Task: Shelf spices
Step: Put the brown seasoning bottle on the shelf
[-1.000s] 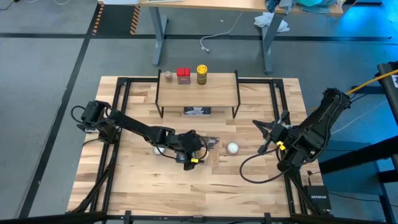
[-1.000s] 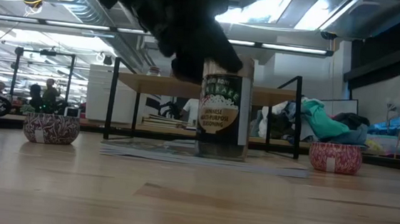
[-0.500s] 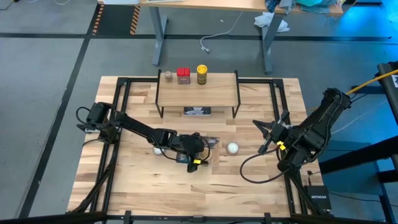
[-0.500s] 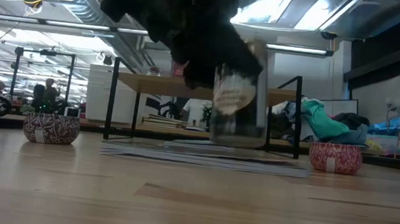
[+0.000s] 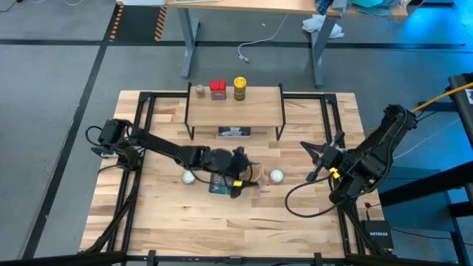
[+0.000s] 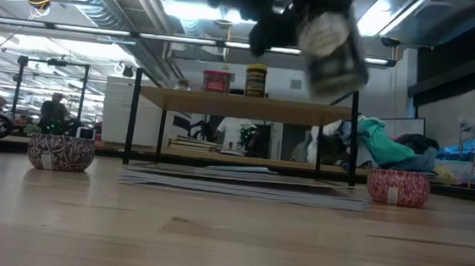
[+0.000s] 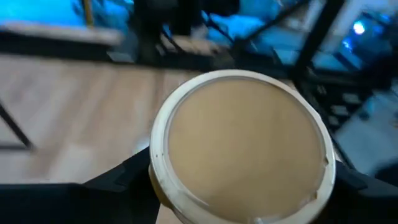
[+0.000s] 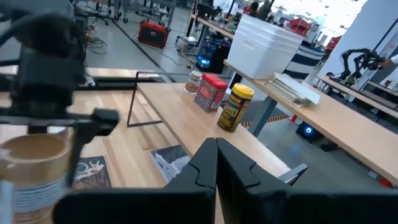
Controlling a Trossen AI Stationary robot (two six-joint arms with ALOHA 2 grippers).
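The wider tan jar [image 6: 334,43] hangs high above the table in my left gripper [image 5: 247,176], near the table's middle. Its tan lid [image 7: 239,146] fills the left wrist view. The shelf [image 5: 235,107] stands at the far middle on thin black legs. On it stand the tiny brownish jar [image 5: 199,90], the red tin [image 5: 217,89] and the yellow jar [image 5: 239,88]; all three also show in the right wrist view, for instance the red tin [image 8: 211,91]. My right gripper [image 5: 319,157] waits shut at the right, touching nothing. My left gripper pinches the tan jar between its two fingers, one finger [image 7: 124,177] on either side of the lid end's rim [image 7: 155,168]. The fingers come slanting from above and from the table's left. The jar is lifted clear of the table and tilted.
A flat dark book [image 5: 234,132] lies under the shelf, and another flat dark thing [image 6: 242,184] lies on the table below the jar. Two short round patterned tins with white tops stand left and right of the left gripper. Black frame rails run along the table's sides.
My left gripper has gone up and a little toward the table's right edge with the tan jar. The jar stood upright on the flat dark thing; now it is lifted clear and tilted.
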